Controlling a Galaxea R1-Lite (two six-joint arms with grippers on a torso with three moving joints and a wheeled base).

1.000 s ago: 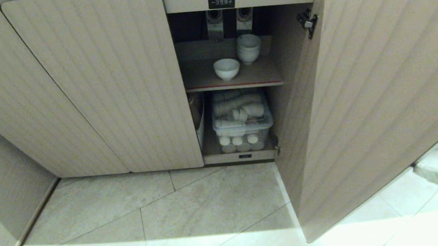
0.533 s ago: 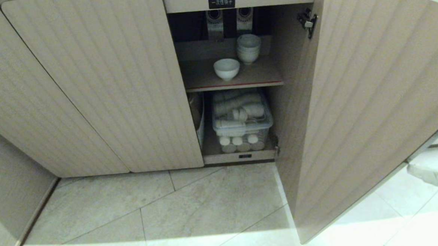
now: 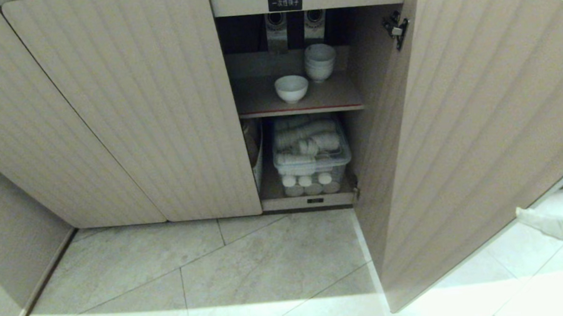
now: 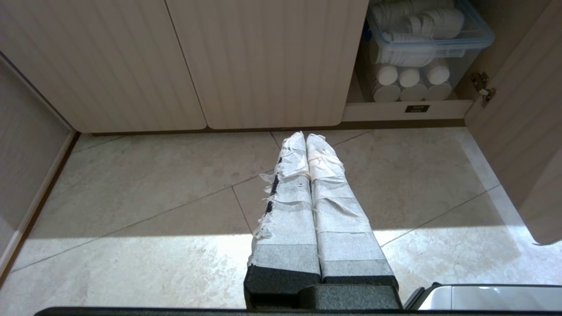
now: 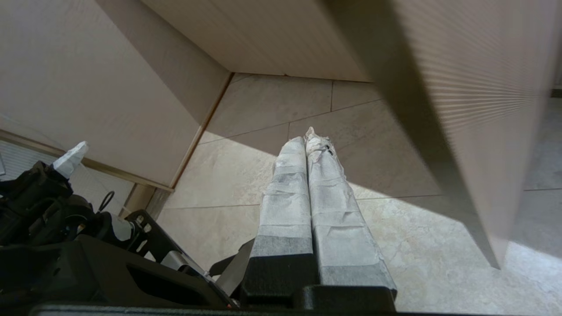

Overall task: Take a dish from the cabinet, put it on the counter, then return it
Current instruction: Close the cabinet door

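Observation:
The dish (image 3: 291, 88), a small white bowl, stands alone on the red-edged shelf (image 3: 303, 110) inside the open cabinet (image 3: 115, 113), below the black label (image 3: 285, 2). My right gripper (image 3: 519, 211) is low at the far right, behind the outer face of the open door (image 3: 477, 119), well away from the dish. In the right wrist view that gripper (image 5: 307, 139) is shut and empty, with the door beside it. My left gripper (image 4: 306, 137) hangs shut and empty over the floor in front of the closed doors. The counter is out of view.
A stack of white bowls (image 3: 320, 62) sits behind the dish on the same shelf. Below it is a clear lidded bin (image 3: 310, 156) of white cups. The open door juts out over the tiled floor (image 3: 249, 270). A side wall (image 3: 6, 240) stands at the left.
My right gripper has slid a little leftward along the outer side of the open door and its wrist has turned. The dish and the left arm have stayed still.

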